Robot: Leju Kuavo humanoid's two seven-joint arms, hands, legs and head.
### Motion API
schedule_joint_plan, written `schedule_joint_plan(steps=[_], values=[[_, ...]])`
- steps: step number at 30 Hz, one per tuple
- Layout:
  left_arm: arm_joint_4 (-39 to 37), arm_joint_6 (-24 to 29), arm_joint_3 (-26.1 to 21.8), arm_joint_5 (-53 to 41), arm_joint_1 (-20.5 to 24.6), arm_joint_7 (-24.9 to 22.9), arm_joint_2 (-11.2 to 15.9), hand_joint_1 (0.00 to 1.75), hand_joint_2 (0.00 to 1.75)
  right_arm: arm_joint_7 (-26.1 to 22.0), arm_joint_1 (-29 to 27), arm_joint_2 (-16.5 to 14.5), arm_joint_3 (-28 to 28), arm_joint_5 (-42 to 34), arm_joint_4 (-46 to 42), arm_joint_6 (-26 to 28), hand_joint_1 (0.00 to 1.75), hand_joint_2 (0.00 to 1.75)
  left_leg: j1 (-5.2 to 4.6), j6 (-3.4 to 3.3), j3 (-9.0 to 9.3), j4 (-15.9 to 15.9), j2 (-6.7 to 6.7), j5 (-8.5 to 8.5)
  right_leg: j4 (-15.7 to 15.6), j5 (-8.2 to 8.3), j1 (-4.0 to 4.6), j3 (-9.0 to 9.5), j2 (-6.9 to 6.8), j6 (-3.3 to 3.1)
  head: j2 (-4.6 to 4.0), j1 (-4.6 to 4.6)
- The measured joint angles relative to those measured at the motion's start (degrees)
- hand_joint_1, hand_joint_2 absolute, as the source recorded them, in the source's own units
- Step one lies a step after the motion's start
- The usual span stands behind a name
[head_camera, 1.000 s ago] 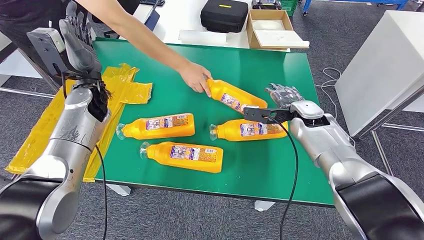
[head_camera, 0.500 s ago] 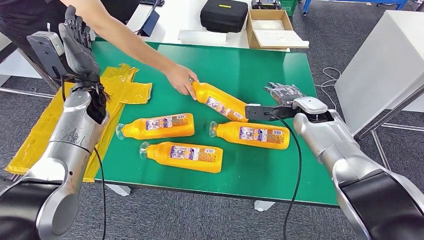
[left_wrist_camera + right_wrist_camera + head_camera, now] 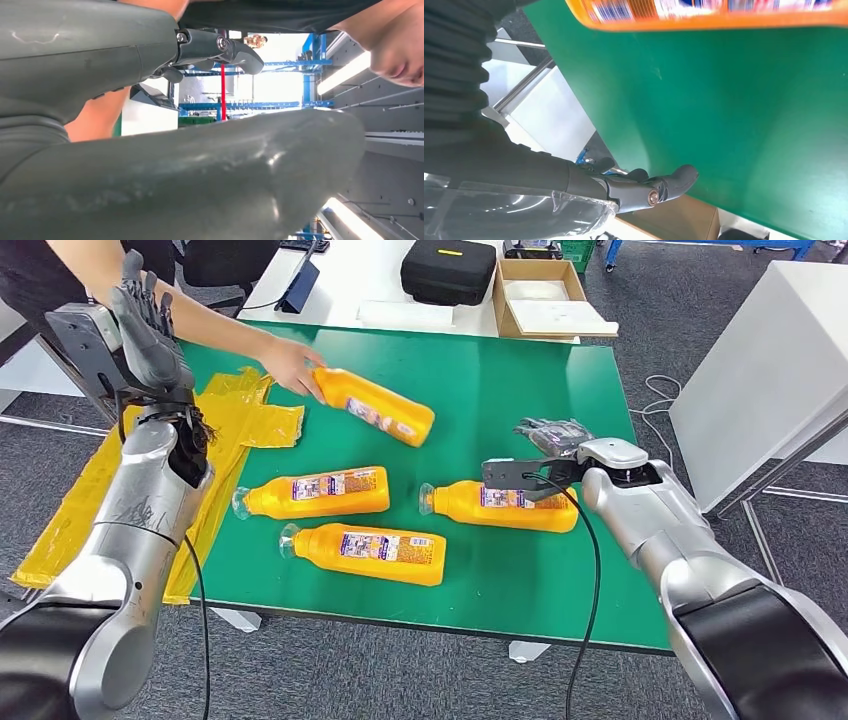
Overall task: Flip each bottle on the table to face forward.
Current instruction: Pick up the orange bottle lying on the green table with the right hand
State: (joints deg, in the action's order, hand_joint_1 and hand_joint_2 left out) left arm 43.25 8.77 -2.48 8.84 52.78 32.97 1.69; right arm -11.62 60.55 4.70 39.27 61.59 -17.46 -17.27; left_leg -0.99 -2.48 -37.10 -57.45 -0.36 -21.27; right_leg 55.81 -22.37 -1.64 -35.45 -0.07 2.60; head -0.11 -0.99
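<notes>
**Three bottles on the table, both hands empty**

Three orange bottles [image 3: 315, 492] [image 3: 366, 552] [image 3: 500, 506] lay flat on the green table [image 3: 520, 380]. A person's hand [image 3: 290, 367] gripped a fourth bottle [image 3: 375, 406] near the yellow bags [image 3: 235, 420]. The left hand [image 3: 148, 330] was raised beside the table's left edge, fingers straight and apart, holding nothing. The right hand [image 3: 557, 436] hovered just behind the right-most bottle, fingers loosely apart and empty.

Three orange plastic bottles [image 3: 316, 493] with blue-and-white printed labels lie on the green table top [image 3: 520, 380]; crinkled yellow plastic bags [image 3: 245, 420] drape its edge beside my grey-fingered left hand [image 3: 145, 325].
</notes>
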Motion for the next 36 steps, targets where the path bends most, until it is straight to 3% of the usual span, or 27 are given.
schedule_joint_plan(steps=[11, 36], values=[[-0.3, 0.2, -0.6, 0.4, 0.2, 0.8, 0.7, 0.0, 0.0, -1.0, 0.0, -0.4, 0.7, 0.1, 0.0, -3.7, 0.0, 1.75, 0.01, 0.0, 0.01, 0.0, 0.0, 0.0, 0.0, 0.0, 0.0, 0.0, 0.0, 0.0, 0.0, 0.0], [-1.6, 0.7, -1.0, 0.6, 0.5, 1.5, 0.9, 0.0, 0.0, 0.1, -2.5, 0.1, 2.4, -0.3, 0.8, -6.6, 0.0, 1.75, 0.0, 0.0, 0.01, 0.0, 0.01, 0.0, 0.0, 0.0, 0.0, -0.02, 0.0, 0.0, 0.0, 0.01]])
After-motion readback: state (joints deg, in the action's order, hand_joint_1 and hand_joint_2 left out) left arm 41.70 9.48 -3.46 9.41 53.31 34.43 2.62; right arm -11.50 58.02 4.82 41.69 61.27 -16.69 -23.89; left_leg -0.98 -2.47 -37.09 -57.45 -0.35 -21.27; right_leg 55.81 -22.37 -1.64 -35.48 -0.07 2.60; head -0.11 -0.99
